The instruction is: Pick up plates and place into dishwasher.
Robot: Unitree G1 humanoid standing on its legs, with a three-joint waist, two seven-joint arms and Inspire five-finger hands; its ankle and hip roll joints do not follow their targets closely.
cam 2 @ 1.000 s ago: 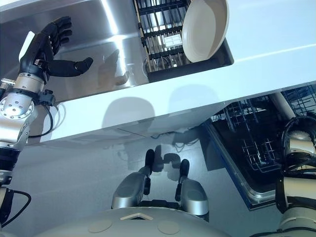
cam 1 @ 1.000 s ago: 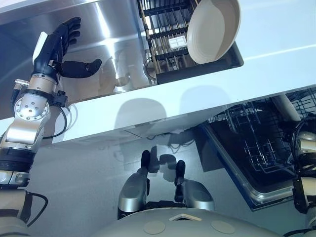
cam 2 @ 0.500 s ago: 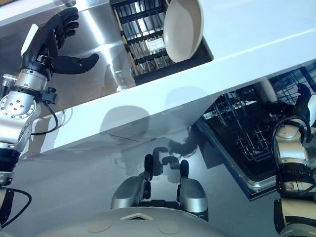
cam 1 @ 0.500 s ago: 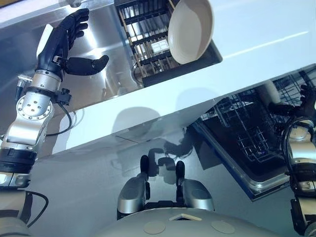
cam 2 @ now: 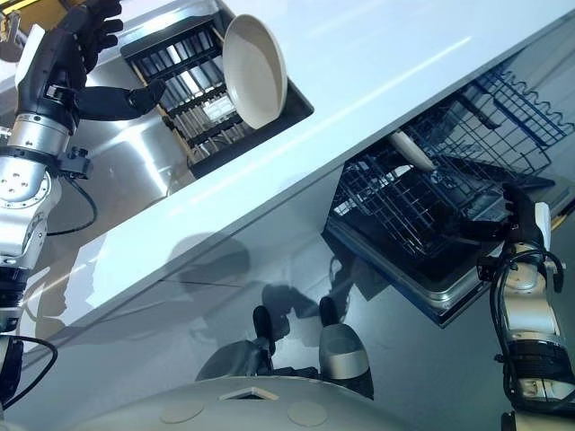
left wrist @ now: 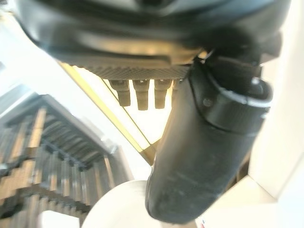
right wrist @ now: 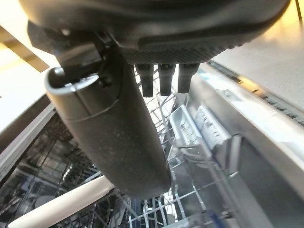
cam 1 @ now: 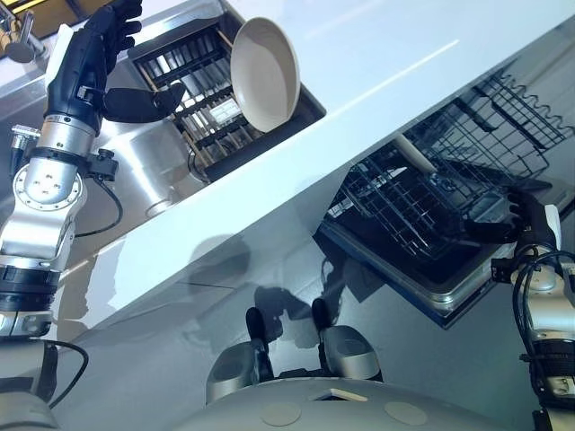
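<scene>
A cream plate (cam 1: 265,72) stands on edge in a black dish rack (cam 1: 193,112) inside the steel sink (cam 1: 135,175). My left hand (cam 1: 83,61) is raised over the sink, just left of the rack. It is open, fingers straight, and its thumb (cam 1: 144,101) points at the rack without touching the plate. The left wrist view has the plate's pale rim (left wrist: 116,204) just past the thumb. Below the counter the dishwasher's wire rack (cam 1: 409,211) is pulled out, with a cream plate's edge (cam 1: 413,154) in it. My right hand (cam 1: 528,224) hangs open beside that rack, holding nothing.
The white counter (cam 1: 404,54) runs across the view between the sink and the dishwasher. A second wire basket (cam 2: 503,103) sits above the pulled-out rack. The open dishwasher door (cam 1: 449,292) juts out low on the right.
The whole view has swung, so the camera moved. My right hand has come up next to the dishwasher rack. The left hand stays raised, open, now closer to the dish rack.
</scene>
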